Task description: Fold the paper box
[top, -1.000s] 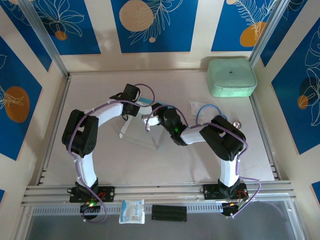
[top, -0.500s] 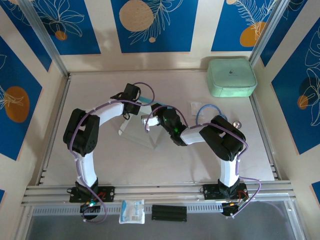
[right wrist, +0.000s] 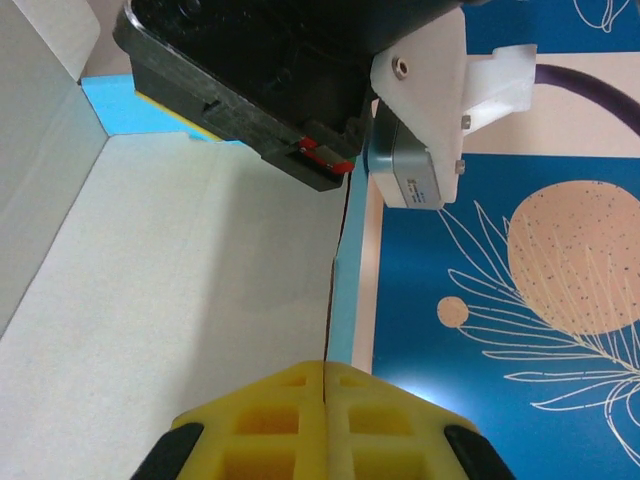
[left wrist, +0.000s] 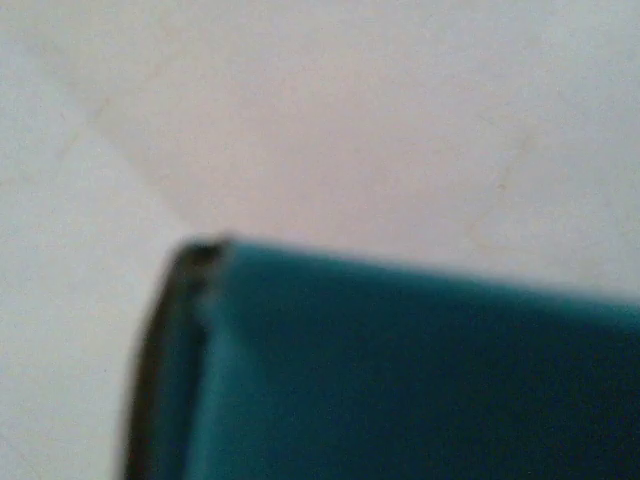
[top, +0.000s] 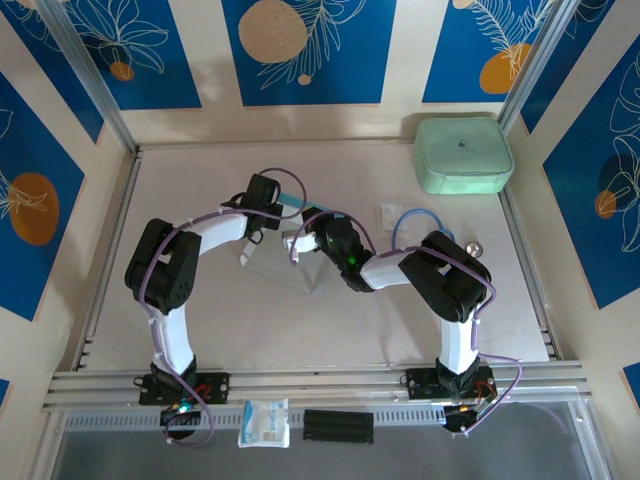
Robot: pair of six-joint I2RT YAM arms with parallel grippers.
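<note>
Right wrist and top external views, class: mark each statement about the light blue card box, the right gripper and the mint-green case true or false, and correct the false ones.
1. The light blue thin-card paper box is dark blue inside. False: its inside is whitish-grey.
2. The right gripper is shut on a thin edge of the box. True.
3. The mint-green rounded-square case rests on the box. False: it sits apart, at the far right corner of the table.
4. The box lies nearer the table's middle than the case does. True.
</note>
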